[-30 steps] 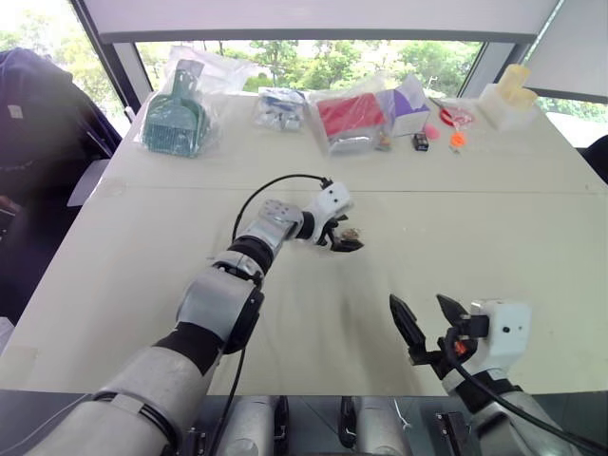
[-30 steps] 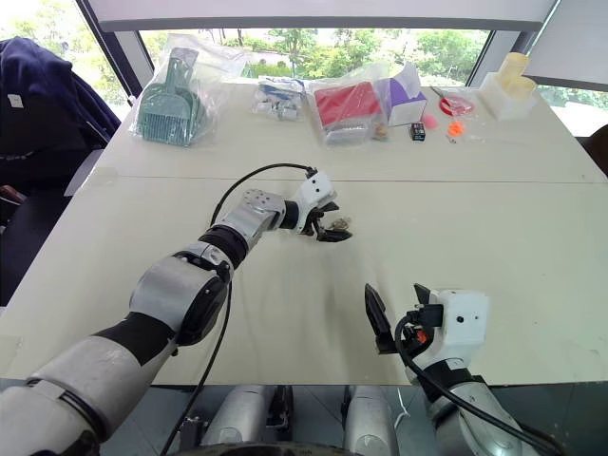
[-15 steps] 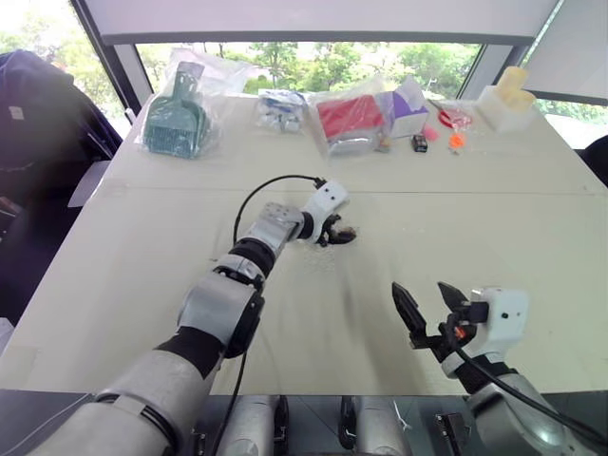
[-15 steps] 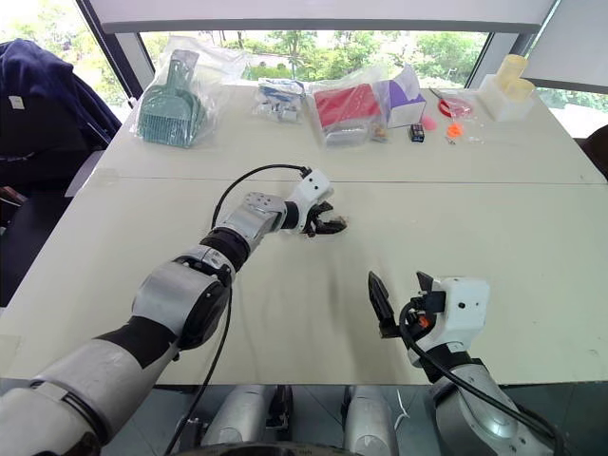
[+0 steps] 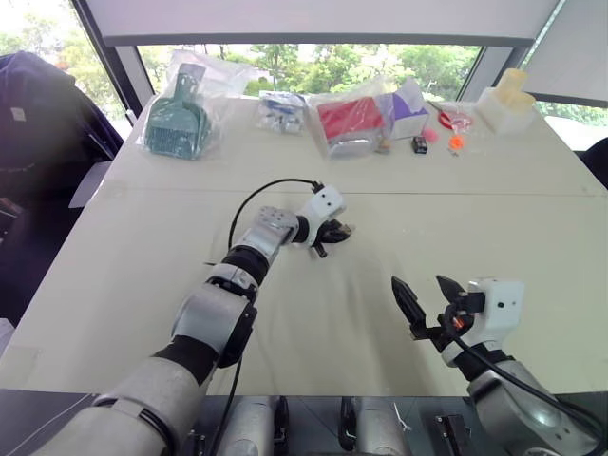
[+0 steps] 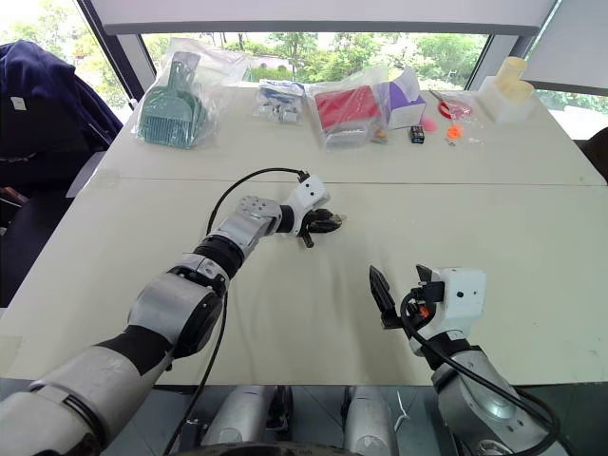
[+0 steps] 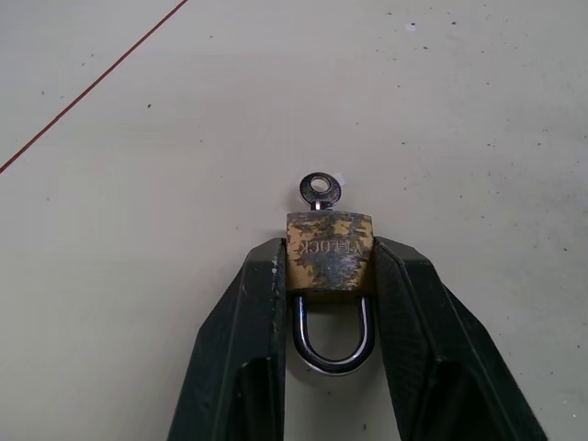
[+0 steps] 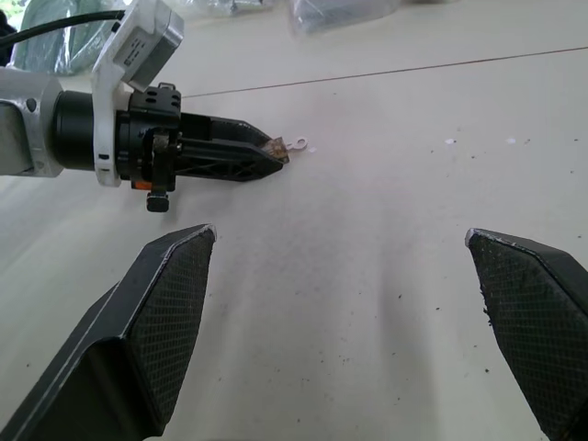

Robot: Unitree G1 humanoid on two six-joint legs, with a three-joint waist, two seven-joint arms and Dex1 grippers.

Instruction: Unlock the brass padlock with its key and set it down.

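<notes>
- Left gripper (image 7: pixel 331 276), its two black fingers clamped on the sides of the small, tarnished brass padlock (image 7: pixel 330 251), reaches out over the middle of the pale, speckled table (image 5: pixel 475 218) on an extended silver-and-white arm, angled slightly downward.
- Padlock body sits squarely between the fingertips, its thin silvery shackle (image 7: pixel 333 340) looping back into the gap between the fingers, stamped lettering across its mottled yellow face.
- Tiny silvery-grey key (image 7: pixel 320 191), round-headed with a hole, projects from the padlock's far end, beyond the fingertips and just over the tabletop.
- Right gripper (image 5: pixel 427 296) hovers near the table's front edge, well apart from the padlock, its cross-hatched black fingers (image 8: pixel 156 322) spread wide with nothing between them, pointing forward towards the left gripper.
- Along the far edge of the table lie a green plastic dustpan in a clear bag (image 5: pixel 176 122), a red pack in plastic wrap (image 5: pixel 350 118) and a white-and-purple carton (image 5: pixel 408 104).
</notes>
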